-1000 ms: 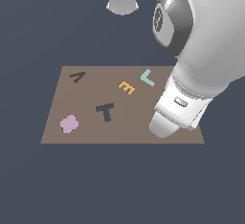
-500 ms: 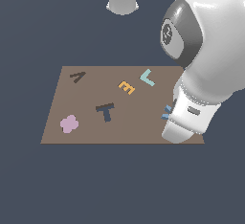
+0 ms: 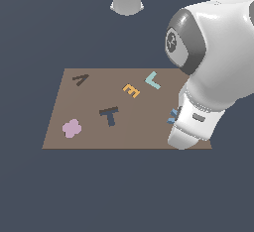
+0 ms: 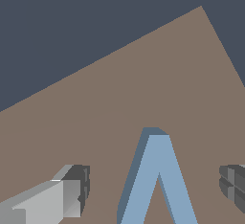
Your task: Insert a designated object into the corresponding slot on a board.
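Blue letter piece (image 4: 158, 180) lies flat on board (image 3: 89, 102) near its exterior-view right edge, w/ fingers (image 4: 72, 196) spread open either side, untouching; prob light, stiff, thin — pinch across both legs, low.

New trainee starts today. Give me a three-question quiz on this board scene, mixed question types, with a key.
1. True or false: the claw is already shut on the blue A-shaped piece.
2. Multiple choice: on the brown board, the dark A-shaped slot lies near which corner in the exterior view? A) far left B) near right C) near left
3. Fill in: the pink flower-shaped piece lies to the exterior view's ____ of the empty T-shaped slot.

Key
1. False: in the wrist view both fingers stand apart from the piece, one on each side.
2. A
3. left
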### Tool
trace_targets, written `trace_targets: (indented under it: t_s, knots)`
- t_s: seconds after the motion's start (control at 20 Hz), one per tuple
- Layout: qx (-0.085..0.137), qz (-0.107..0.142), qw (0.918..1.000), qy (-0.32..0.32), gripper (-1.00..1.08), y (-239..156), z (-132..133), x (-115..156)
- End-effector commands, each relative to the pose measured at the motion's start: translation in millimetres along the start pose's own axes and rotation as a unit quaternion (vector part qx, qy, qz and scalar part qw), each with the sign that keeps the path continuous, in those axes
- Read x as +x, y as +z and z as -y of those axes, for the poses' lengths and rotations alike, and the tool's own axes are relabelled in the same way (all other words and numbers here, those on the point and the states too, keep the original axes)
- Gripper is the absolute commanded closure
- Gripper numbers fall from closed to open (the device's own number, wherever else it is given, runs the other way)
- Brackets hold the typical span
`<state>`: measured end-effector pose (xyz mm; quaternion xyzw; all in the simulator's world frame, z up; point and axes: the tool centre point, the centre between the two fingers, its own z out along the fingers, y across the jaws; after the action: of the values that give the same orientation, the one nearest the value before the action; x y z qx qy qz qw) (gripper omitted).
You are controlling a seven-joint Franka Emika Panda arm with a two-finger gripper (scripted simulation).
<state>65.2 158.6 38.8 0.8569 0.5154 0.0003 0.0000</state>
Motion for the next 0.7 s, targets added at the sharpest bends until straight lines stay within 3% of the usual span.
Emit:
trace_targets:
  t_s: [0.0, 0.1, 0.15, 0.65]
  knots:
    - [0.000, 0.000, 1.0000, -0.001, -0.92, 7.2, 0.4, -0.2]
    - [0.000, 0.000, 1.0000, -0.001, -0.92, 8.8, 0.5, -0.1]
    - [0.000, 0.000, 1.0000, -0.001, 1.08, 8.8, 0.5, -0.1]
    - [0.000, 0.000, 1.0000, -0.001, 1.08, 8.8, 0.4, -0.2]
